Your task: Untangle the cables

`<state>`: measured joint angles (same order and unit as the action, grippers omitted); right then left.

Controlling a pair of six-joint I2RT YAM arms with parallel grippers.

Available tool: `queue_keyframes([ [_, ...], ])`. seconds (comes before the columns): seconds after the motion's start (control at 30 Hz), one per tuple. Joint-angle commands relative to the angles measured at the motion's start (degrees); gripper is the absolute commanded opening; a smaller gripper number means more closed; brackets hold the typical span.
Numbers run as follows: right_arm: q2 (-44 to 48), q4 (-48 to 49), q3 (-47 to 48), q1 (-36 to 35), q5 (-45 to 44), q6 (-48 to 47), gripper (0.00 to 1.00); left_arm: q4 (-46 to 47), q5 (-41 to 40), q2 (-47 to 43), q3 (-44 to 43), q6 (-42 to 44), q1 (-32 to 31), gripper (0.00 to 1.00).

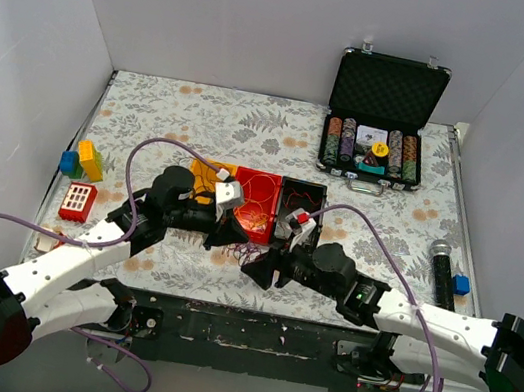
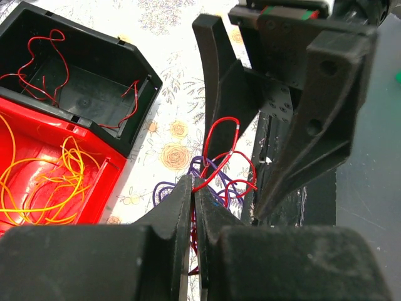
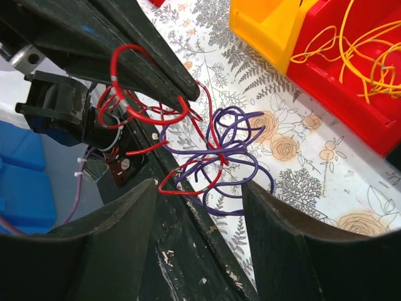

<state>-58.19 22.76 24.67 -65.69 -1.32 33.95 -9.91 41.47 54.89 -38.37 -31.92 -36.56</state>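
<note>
The cables are a small tangle of red and dark purple wires hanging above the floral cloth, also seen in the right wrist view and the top view. My left gripper is shut on a red wire of the tangle. My right gripper is open, with its fingers on either side of the tangle's near edge, facing the left gripper. Loose red wires lie in a black bin. Yellow wires lie in a red bin.
A yellow bin stands beside the red one. An open case of poker chips is at the back right. Toy blocks are at the left, and a microphone at the right. The dark table edge runs along the front.
</note>
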Motion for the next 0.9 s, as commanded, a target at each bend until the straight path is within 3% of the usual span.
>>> queue_keyframes([
  [0.0, -2.01, 2.9, 2.14, -0.23, 0.97, -0.29, 0.59, 0.42, -0.52, -1.72, -2.76, -0.33, -0.01, 0.0],
  [0.2, -1.31, 2.64, 1.0, -0.23, -0.26, 0.41, 0.36, 0.59, -0.43, -1.81, -3.55, -1.21, -0.01, 0.0],
  [0.3, -0.08, 1.94, 0.56, -0.23, -2.27, 0.76, 0.05, 0.77, -0.6, -1.63, -4.17, -1.83, -0.01, 0.0],
  [0.33, 0.36, 1.5, 0.39, -0.23, -2.63, 0.85, 0.01, 0.86, -0.78, -1.72, -4.43, -2.18, -0.01, 0.0],
  [0.53, 3.61, -3.24, -3.47, -0.23, -3.34, 2.95, 0.01, 1.47, -3.32, -1.63, -8.2, -3.32, -0.01, 0.0],
  [0.87, 5.99, -10.54, -13.67, -0.23, -2.46, 10.07, 0.01, 7.18, -15.8, 1.18, -23.31, -5.08, 0.08, 0.0],
])
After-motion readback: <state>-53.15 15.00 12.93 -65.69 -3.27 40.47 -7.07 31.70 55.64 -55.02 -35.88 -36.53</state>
